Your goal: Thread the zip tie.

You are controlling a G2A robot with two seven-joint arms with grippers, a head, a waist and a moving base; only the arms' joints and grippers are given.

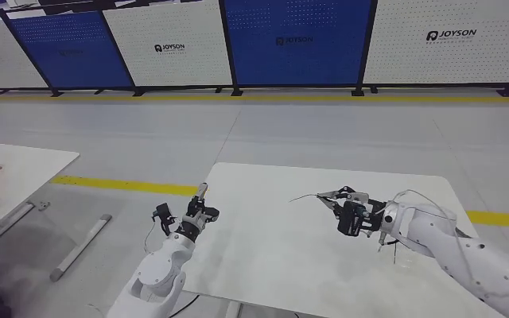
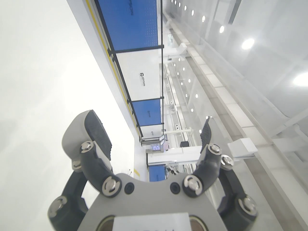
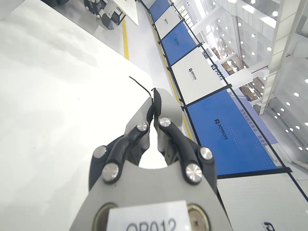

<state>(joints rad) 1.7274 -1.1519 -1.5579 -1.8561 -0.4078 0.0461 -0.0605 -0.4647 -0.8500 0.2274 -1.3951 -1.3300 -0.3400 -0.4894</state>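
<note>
A thin black zip tie sticks out from between the closed fingers of my right gripper. In the top view the zip tie points left from the right gripper, which hovers over the right half of the white table. My left gripper is at the table's left edge, pointing up and away. Its fingers stand wide apart in the left wrist view, with nothing between them, and the left gripper faces the far wall.
The table top is bare white. Blue and white partition panels line the far side of the floor. A second white table stands off to the left.
</note>
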